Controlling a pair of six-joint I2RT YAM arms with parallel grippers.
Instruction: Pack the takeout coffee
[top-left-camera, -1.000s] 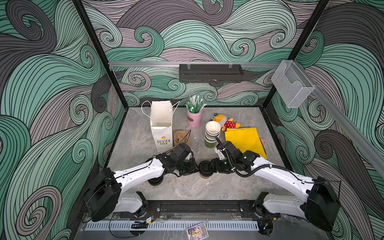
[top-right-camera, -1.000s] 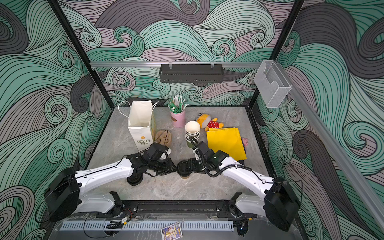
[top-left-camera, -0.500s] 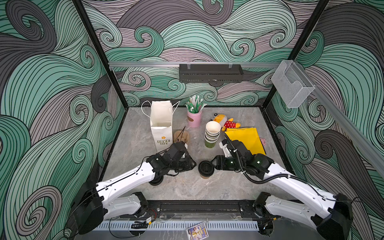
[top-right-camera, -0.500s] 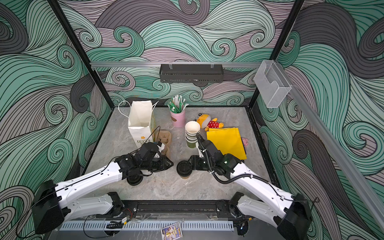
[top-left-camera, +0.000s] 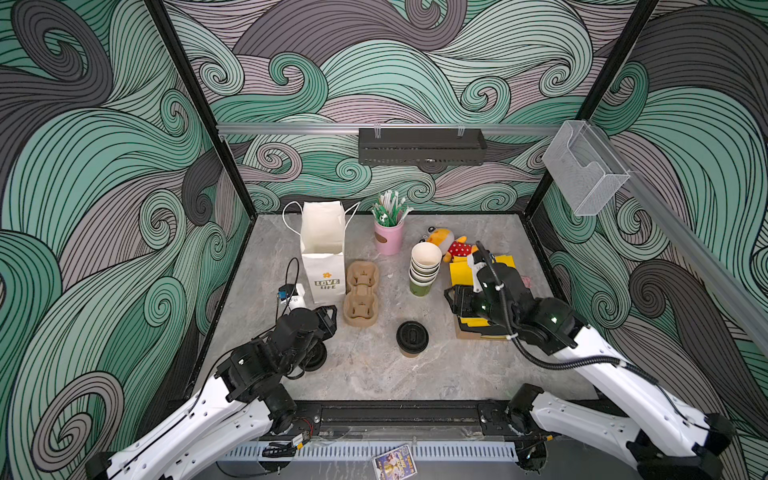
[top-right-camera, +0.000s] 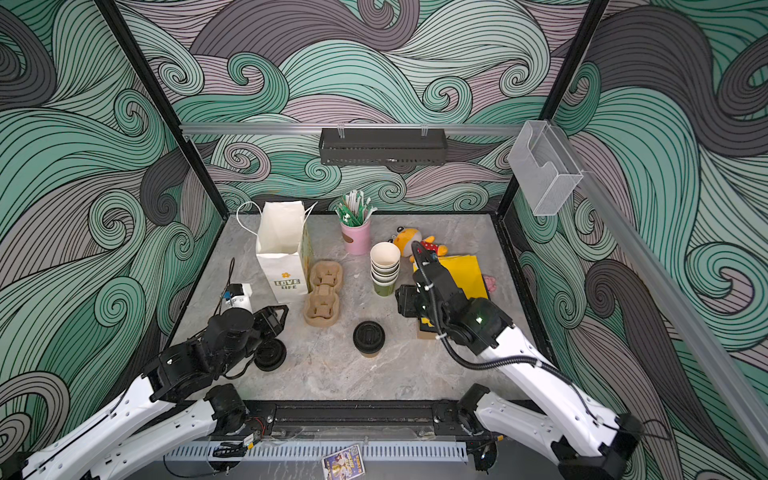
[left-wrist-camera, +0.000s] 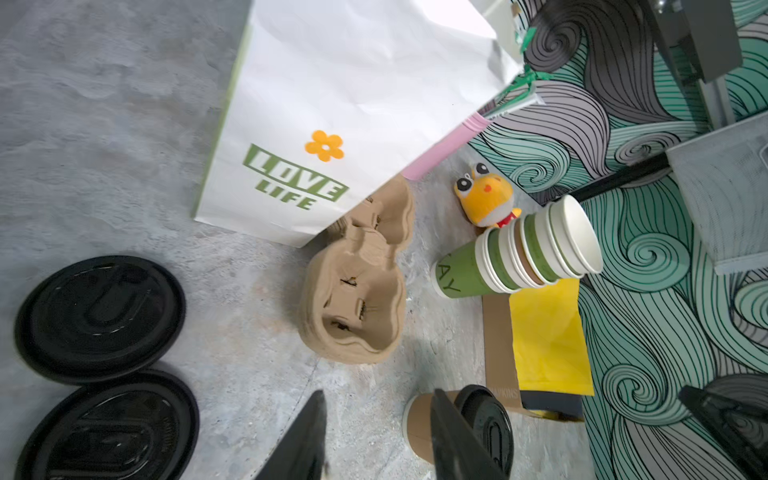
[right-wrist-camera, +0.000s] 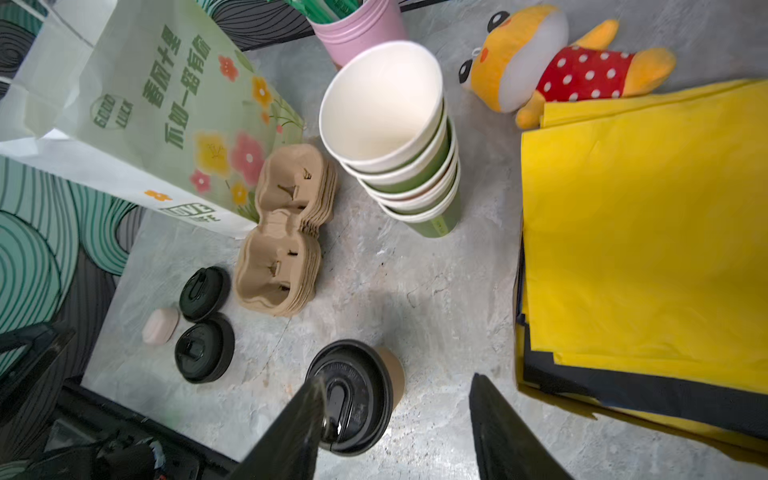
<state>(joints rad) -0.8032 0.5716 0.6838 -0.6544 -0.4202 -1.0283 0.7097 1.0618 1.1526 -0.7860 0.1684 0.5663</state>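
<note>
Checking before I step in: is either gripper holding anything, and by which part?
Nothing is held. The left gripper and right gripper are both open and empty; the lidded brown cup stands apart from both.

brown cup (left-wrist-camera: 415, 424): partly behind left gripper (left-wrist-camera: 377, 392) finger;
loose lids (top-left-camera: 313, 357): mostly under left arm (top-left-camera: 249, 370);
pink cup (left-wrist-camera: 446, 147): barely peeking past the bag (left-wrist-camera: 353, 83)

Lidded brown cup (top-left-camera: 411, 338) stands alone mid-tabletop (top-left-camera: 374, 378) with bare stone all around it, so there's plenty of room to reach in from any side. It gets tighter toward the back edge: carrier stack (top-left-camera: 360, 297) right beside the paper bag (top-left-camera: 323, 249), lidless cup stack (top-left-camera: 424, 266) close by. Yellow bags (top-right-camera: 461, 270) crowd the right edge, and loose lids (top-right-camera: 270, 353) sit by the front-left corner.
</note>
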